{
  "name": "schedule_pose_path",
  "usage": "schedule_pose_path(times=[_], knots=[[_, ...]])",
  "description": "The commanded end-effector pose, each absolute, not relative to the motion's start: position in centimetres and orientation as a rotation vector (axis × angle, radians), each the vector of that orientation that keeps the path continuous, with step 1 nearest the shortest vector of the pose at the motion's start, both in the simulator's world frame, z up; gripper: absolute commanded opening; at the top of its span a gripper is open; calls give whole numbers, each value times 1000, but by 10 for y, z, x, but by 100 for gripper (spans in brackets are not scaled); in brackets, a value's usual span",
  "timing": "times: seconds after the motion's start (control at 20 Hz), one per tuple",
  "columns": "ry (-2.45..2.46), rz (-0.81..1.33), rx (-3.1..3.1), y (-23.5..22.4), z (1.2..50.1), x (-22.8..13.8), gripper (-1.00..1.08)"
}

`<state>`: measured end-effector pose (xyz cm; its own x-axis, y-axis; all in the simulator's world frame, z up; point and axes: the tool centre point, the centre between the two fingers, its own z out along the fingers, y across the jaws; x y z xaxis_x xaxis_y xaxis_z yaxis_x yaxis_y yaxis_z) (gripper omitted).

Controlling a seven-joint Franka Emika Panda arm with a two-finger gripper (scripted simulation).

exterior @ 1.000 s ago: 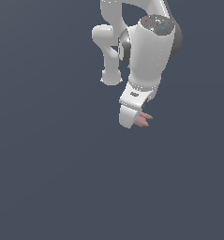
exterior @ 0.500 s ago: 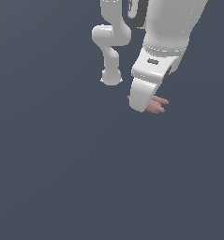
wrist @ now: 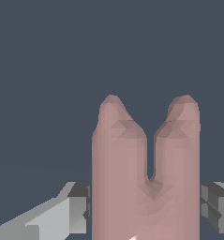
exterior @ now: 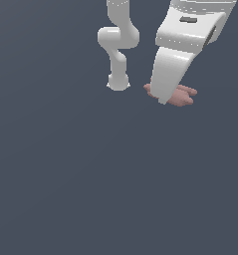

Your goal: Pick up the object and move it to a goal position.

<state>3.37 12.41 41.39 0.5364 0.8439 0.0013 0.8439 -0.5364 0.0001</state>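
Since the earlier frames the arm (exterior: 121,37) is seen much closer and higher in the exterior view, and the gripper (exterior: 164,94) is shifted toward that view's right with the object (exterior: 182,96) carried along. A plain dark grey surface (exterior: 65,174) fills everything else; no goal marker is shown.

The white wrist housing is tilted, its narrow end pointed down toward the exterior view's left, while the base column stands apart behind it. The dusty-pink object is held at the fingertips, its lobes jutting out on both sides of the gripper. In the wrist view the object (wrist: 146,178) is seen between the two grey fingers (wrist: 78,206), which are closed against its flanks, so the gripper is judged part-closed on it.

Slipping is the main risk: the piece is flat and irregular, so only a narrow part seems clamped, and a quick swing could twist it out.
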Motion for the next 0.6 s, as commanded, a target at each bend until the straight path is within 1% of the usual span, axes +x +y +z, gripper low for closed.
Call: schedule_pose_path(times=[0.0, 0.55], knots=[[-1512, 0, -2753, 126, 425, 37, -100], [-1511, 0, -2754, 131, 447, 43, -100]])
